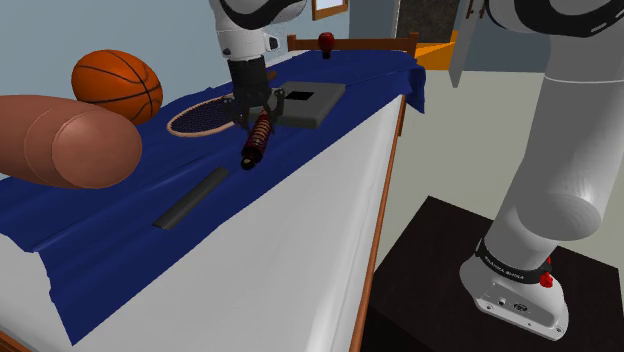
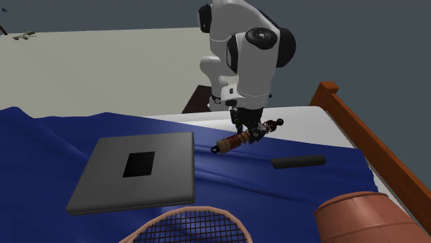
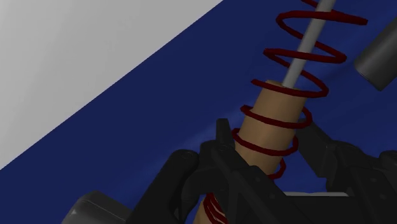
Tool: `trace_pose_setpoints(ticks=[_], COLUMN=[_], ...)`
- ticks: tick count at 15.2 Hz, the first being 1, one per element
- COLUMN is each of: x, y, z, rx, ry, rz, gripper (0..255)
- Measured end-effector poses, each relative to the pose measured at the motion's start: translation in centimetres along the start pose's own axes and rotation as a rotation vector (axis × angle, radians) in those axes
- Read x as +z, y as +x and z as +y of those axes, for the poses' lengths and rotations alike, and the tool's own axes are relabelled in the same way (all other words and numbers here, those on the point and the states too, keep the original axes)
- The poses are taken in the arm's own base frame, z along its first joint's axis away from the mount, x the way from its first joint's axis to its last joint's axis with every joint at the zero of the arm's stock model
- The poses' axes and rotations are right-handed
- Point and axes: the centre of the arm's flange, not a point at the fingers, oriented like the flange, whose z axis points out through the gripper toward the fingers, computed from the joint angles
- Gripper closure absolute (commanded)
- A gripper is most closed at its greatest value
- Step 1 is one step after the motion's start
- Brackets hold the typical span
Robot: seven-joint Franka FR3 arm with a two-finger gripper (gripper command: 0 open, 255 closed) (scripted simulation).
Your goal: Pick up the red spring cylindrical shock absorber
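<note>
**Clerk:** Location of item?

**Inspector:** Shock absorber (image 1: 256, 140), red coil over tan body, on the blue cover (image 1: 130, 195) just beside the grey slab (image 1: 312, 100). The rod end points away from the slab.

**Clerk:** Jaws?

**Inspector:** Gripper (image 3: 270, 156) clamped across the tan body (coils caught under the pads).

**Clerk:** Lifted?

**Inspector:** Possibly tilted; clearance not confirmable.

**Clerk:** Handling?

**Inspector:** Judged rigid and fairly heavy. The coils should resist slipping, the bare rod would not. An off-centre hold may let it swing.

White rounded arm (image 1: 560, 150), dark joint bands (image 1: 512, 262), small red knob (image 1: 547, 280) near base, black 2-finger end effector (image 2: 248, 130)
</note>
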Motion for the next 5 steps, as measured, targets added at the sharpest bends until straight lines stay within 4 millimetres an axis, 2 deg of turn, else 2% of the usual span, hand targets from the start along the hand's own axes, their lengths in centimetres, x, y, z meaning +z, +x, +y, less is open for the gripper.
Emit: trace_pose_setpoints(ticks=[5], x=[-2.4], y=[-0.1], z=[0.0], rx=[0.000], ry=[0.000], rz=[0.000], gripper=[255])
